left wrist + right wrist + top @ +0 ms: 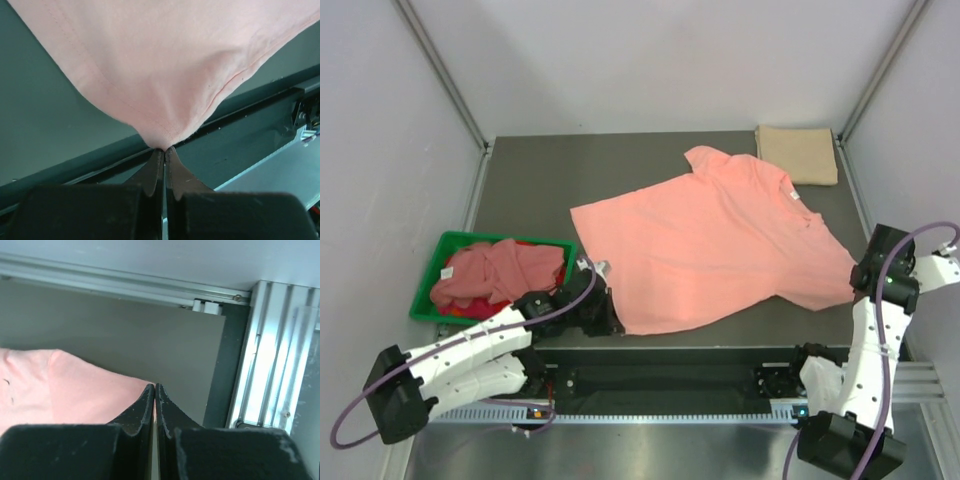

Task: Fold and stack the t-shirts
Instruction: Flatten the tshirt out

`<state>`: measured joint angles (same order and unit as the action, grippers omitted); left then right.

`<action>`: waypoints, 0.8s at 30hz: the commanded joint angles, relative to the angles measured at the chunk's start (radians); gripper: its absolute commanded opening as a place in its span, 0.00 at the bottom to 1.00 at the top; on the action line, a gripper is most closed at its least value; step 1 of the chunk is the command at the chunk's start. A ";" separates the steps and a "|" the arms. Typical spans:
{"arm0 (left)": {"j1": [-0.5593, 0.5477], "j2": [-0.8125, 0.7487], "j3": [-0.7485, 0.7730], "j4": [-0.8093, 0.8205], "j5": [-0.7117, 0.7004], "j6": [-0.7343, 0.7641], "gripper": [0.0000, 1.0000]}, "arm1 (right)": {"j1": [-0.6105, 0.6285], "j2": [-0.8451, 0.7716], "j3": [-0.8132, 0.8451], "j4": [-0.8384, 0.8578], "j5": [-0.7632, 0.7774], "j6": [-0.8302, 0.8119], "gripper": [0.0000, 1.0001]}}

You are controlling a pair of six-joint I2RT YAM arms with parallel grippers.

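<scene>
Left gripper and right gripper clamp salmon-pink t-shirt edges — table beyond.

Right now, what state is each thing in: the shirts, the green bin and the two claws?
Salmon-pink cloth t-shirt: unfolded, spread out, partly held up off the table by both grippers.
Tan-beige cloth shirt: folded, at the far right corner.
Pink and red cloth shirts: crumpled in the bin.
Green plastic bin: upright, holding those shirts.
Left gripper: shut on the salmon-pink shirt's near corner.
Right gripper: shut on its right edge.
</scene>
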<state>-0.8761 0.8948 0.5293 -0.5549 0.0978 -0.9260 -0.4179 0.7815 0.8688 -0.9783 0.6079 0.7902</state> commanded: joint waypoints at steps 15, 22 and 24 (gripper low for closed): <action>-0.139 -0.048 0.070 -0.145 -0.179 -0.192 0.00 | -0.024 0.191 -0.031 0.210 -0.281 -0.203 0.00; -0.139 0.061 0.087 -0.123 -0.220 -0.182 0.00 | 0.049 0.303 0.030 0.345 -0.410 -0.197 0.00; -0.138 0.104 0.115 -0.128 -0.245 -0.180 0.00 | 0.137 0.384 0.071 0.323 -0.321 -0.171 0.00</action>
<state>-1.0107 0.9592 0.5804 -0.6277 -0.0956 -1.0172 -0.3771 1.0924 0.8532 -0.7380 0.2733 0.6132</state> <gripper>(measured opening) 0.014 0.006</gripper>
